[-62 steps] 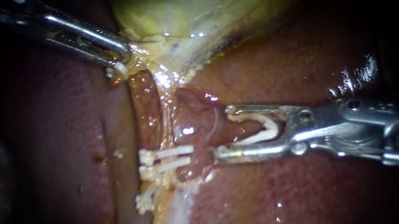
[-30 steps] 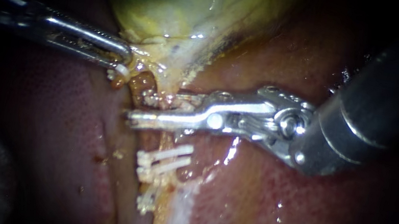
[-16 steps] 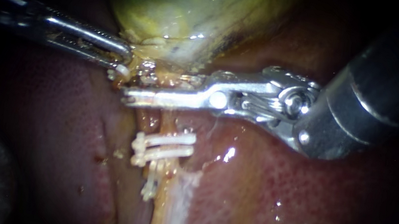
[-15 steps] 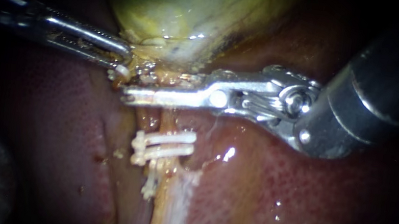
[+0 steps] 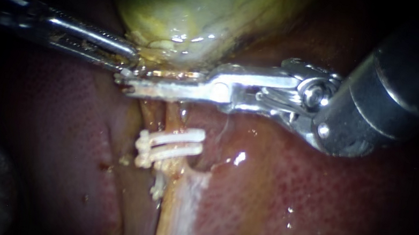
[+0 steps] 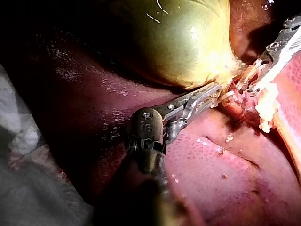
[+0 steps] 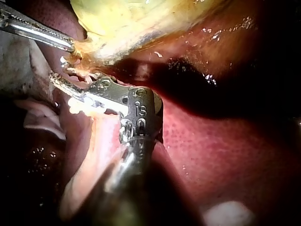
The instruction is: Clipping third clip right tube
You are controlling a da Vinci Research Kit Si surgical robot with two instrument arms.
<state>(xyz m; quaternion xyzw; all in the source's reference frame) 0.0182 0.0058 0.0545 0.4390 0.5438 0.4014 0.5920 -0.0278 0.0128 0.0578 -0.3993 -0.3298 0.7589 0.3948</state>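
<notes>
Endoscope view: the left instrument (image 5: 128, 61) has its jaws pinching the neck of the yellow-green gallbladder (image 5: 201, 14). The right instrument (image 5: 132, 85) has its jaws pressed together across the orange-tan tube (image 5: 169, 118), just under the gallbladder and above two white plastic clips (image 5: 171, 145).

Left wrist view: the left instrument (image 6: 214, 92) grips the gallbladder (image 6: 178, 42), and the right instrument (image 6: 244, 84) lies just ahead.

Right wrist view: the right instrument (image 7: 55, 78) clamps tissue just beside the left instrument (image 7: 69, 45).

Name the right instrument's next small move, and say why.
Probably open the right instrument and ease it back. Its jaws lie pressed together across the tan tubes just under the green-yellow gallbladder, above the two white plastic clips, so the squeeze looks complete. The left instrument grips the gallbladder's neck beside them.
</notes>
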